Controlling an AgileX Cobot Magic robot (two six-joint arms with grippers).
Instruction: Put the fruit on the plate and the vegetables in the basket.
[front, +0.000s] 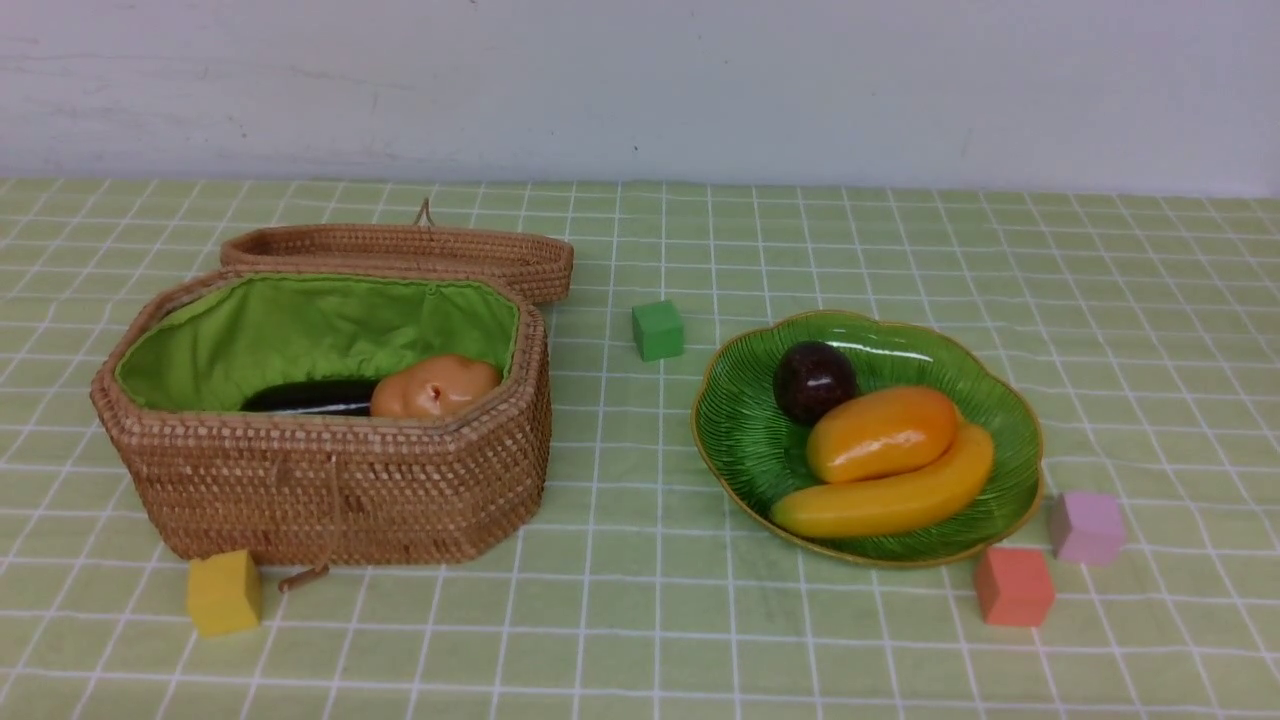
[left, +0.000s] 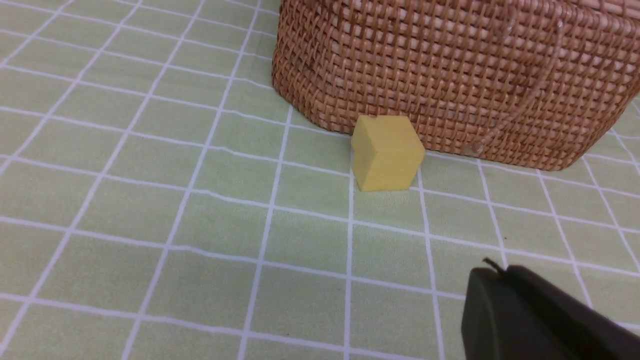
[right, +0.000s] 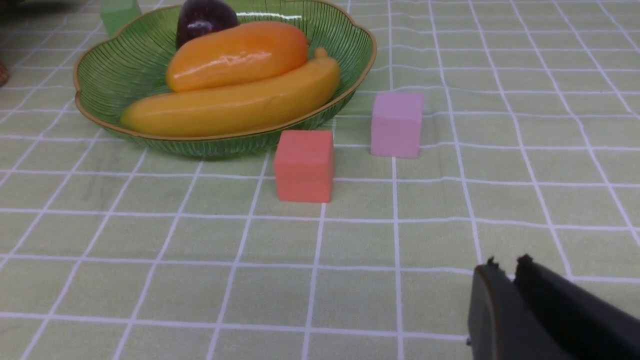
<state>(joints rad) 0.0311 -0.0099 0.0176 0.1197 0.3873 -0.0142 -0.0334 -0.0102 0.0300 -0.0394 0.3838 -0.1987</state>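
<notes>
The wicker basket (front: 330, 480) stands open at the left, its green lining showing. Two vegetables lie inside it: a dark purple eggplant (front: 310, 396) and a tan potato (front: 435, 385). On the green plate (front: 740, 440) at the right rest the fruit: mangosteen (front: 812, 380), mango (front: 880, 432) and banana (front: 890, 495). Neither arm shows in the front view. My left gripper (left: 500, 270) is shut and empty, low over the cloth in front of the basket wall (left: 450, 75). My right gripper (right: 506, 262) holds nothing, its tips nearly together, short of the plate (right: 125, 60).
The hinged lid (front: 400, 255) lies open behind the basket. A yellow cube (front: 224, 592) stands just in front of the basket. A green cube (front: 657, 330) sits between basket and plate. A red cube (front: 1013, 585) and a lilac cube (front: 1087, 527) stand by the plate's near right rim.
</notes>
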